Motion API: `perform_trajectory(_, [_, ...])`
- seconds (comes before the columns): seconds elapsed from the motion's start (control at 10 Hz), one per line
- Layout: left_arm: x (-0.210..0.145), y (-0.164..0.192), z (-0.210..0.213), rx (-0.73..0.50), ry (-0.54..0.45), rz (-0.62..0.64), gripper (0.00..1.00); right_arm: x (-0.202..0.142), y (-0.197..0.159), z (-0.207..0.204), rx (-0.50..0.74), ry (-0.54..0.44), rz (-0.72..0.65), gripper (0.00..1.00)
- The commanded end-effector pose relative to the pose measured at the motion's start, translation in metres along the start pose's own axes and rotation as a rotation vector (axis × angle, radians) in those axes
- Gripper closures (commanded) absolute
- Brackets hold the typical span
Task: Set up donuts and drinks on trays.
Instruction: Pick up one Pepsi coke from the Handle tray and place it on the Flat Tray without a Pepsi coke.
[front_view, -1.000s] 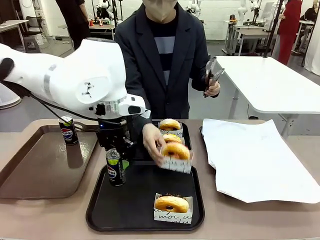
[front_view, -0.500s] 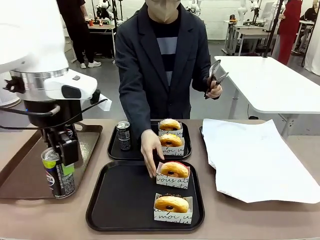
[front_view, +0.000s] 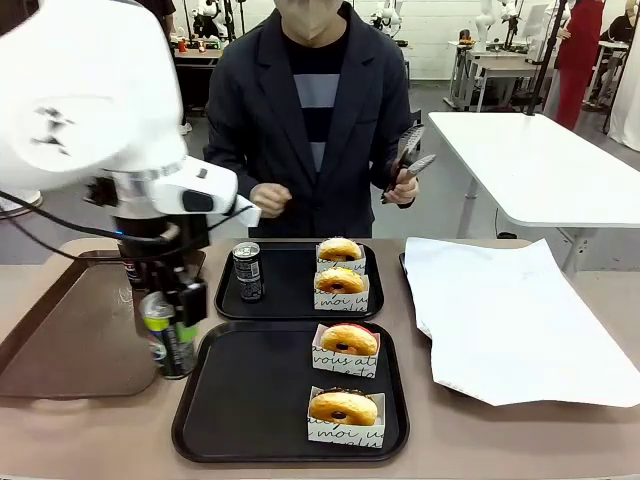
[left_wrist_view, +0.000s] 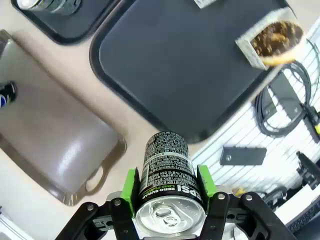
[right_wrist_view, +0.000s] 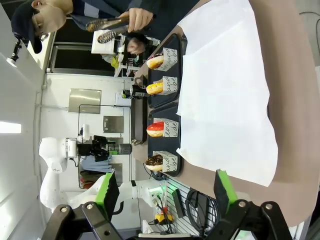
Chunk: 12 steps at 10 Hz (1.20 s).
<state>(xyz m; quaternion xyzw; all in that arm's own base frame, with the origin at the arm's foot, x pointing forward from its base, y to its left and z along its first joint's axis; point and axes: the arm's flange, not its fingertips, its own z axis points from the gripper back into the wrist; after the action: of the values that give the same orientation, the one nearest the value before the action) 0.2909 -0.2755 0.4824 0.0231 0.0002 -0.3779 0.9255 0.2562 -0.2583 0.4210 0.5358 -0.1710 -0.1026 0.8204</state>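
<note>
My left gripper (front_view: 171, 318) is shut on a green-striped drink can (front_view: 168, 338), held upright low over the strip of table between the brown tray and the near black tray (front_view: 250, 400). In the left wrist view the green pads (left_wrist_view: 131, 184) clamp the can (left_wrist_view: 167, 172) on both sides. The near tray carries two sleeved donuts (front_view: 349, 340) (front_view: 343, 407). The far black tray (front_view: 290, 300) holds another can (front_view: 247, 271) and two donuts (front_view: 340, 250) (front_view: 340, 281). My right gripper (right_wrist_view: 165, 195) stands open with nothing in it, looking across the table.
A brown tray (front_view: 70, 340) lies at the left, with a Pepsi can (left_wrist_view: 6, 94) on it. A white paper sheet (front_view: 500, 320) covers the right side. The person stands at the far edge with tongs (front_view: 405, 160) in one hand.
My left arm swung the can from the near tray's left edge out over the brown tray and partway back. The person set a donut on the near tray and drew the hand back.
</note>
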Motion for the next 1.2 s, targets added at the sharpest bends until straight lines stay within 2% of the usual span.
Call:
perform_trajectory(0.0, [0.048, 0.005, -0.014, 0.002, 0.01, 0.048, 0.42, 0.001, 0.0, 0.0, 0.016, -0.007, 0.017, 0.0])
perform_trajectory(0.2, [0.072, 0.012, -0.035, 0.0, -0.027, 0.077, 0.42, 0.001, 0.0, 0.0, 0.016, -0.007, 0.017, 0.0])
perform_trajectory(0.5, [0.079, 0.014, -0.063, 0.002, -0.062, 0.123, 0.42, 0.001, 0.0, 0.0, 0.016, -0.007, 0.017, 0.0])
perform_trajectory(1.1, [0.085, 0.018, -0.095, 0.009, -0.068, 0.111, 0.42, 0.001, 0.0, 0.0, 0.016, -0.007, 0.017, 0.0])
